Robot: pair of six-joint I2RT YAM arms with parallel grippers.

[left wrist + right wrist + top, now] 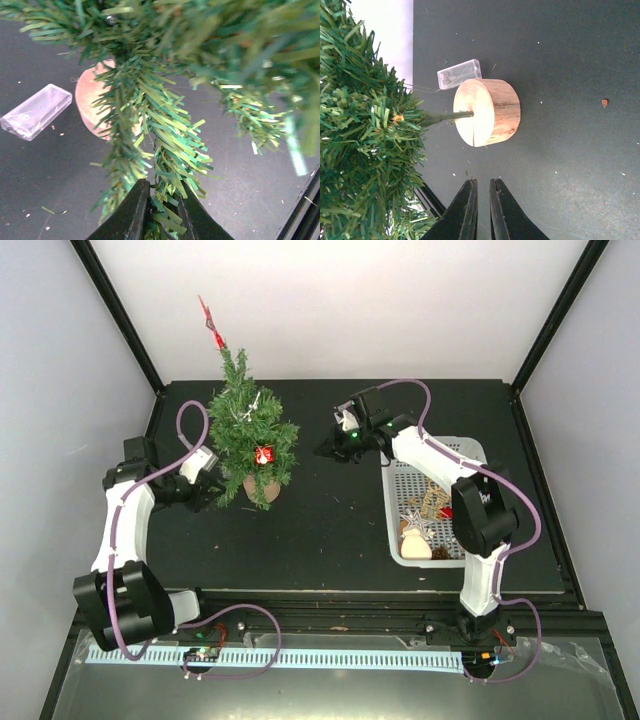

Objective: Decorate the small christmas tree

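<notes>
Left jaws pinch a low branch (150, 145) of the small christmas tree (250, 435), which stands upright at the back left of the desk (340, 540), right jaws almost pressed together, empty, nearby, so a sideways tug may topple it.

White perforated basket (405, 495) and clear plastic box (35, 111), well apart, on a black table (330, 530)
</notes>
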